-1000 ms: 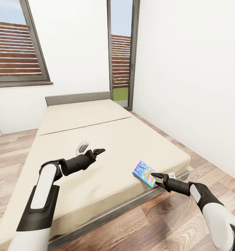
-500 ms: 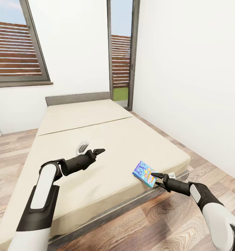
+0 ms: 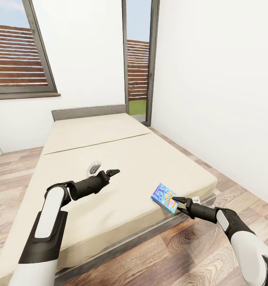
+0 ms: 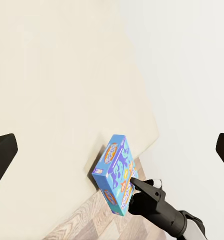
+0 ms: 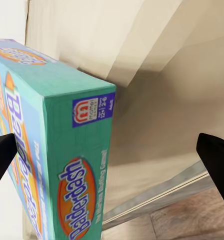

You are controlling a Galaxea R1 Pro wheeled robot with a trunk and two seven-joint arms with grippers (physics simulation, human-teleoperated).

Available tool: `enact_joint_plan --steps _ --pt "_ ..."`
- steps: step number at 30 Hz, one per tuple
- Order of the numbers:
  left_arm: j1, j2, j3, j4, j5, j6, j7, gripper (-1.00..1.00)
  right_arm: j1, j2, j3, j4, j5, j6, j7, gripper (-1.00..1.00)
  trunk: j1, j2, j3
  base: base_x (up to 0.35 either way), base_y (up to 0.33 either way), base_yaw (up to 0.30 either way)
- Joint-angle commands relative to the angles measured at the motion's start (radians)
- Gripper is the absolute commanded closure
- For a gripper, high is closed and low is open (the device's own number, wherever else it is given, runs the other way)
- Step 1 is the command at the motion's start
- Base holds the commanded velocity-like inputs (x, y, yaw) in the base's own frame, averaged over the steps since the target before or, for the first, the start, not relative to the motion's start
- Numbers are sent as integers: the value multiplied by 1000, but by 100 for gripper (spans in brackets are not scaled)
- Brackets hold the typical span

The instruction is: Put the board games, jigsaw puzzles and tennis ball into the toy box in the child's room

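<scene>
The right gripper [image 3: 177, 200], jaws spread, is closing in on a blue cardboard board game box [image 3: 164, 198] at the beige bed [image 3: 110, 159] edge, not yet gripped, while the left gripper [image 3: 115, 172] is hovering open.

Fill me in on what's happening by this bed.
A two-armed robot stands at the foot of a bed. Its right gripper is open at a blue board game box near the mattress's corner, the fingers on either side of the box rather than closed on it. The left gripper hangs open above the middle of the mattress, holding nothing.
</scene>
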Motion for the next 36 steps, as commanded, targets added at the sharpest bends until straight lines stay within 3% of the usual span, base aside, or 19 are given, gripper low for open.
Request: enact_joint_plan --steps 1,23,36 --pt "-1 -1 2 0 10 4 10 -100 -2 80 -17 -1 -13 -16 -1 100 0 0 -1 0 0 0" --pt "46 9 16 14 -6 -34 -2 -100 -2 85 -16 -1 -14 -16 -17 100 0 0 -1 -2 0 0" --pt "51 9 17 15 -7 -52 -1 -100 -2 86 -15 -3 -14 -16 -8 100 0 0 -1 -115 0 0"
